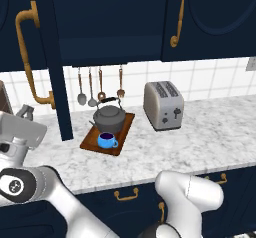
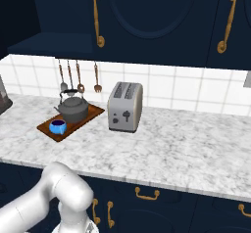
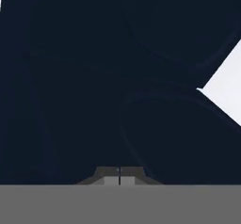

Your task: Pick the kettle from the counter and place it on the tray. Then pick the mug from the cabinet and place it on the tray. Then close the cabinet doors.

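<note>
Illumination is even and diffuse, with no distinct source. The counter [image 1: 200, 132] and tiled wall [image 2: 186, 87] render bright; the cabinet [image 1: 110, 22] fronts read very dark, panel lines barely legible. No clear shadow sits beneath the cabinet or beside the toaster [image 1: 163, 105]. No glare. Rendering is slightly soft throughout. The hand view is almost uniformly dark and low in contrast.

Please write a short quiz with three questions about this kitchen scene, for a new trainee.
1. True or false: the mug is on the tray.
2. What stands to the right of the tray? A) toaster B) bowl C) pan
3. Fill in: the gripper is ____, facing a navy panel.

Key: 1 true; 2 A; 3 shut. The kettle is also on the tray, and one cabinet door is open.
</note>
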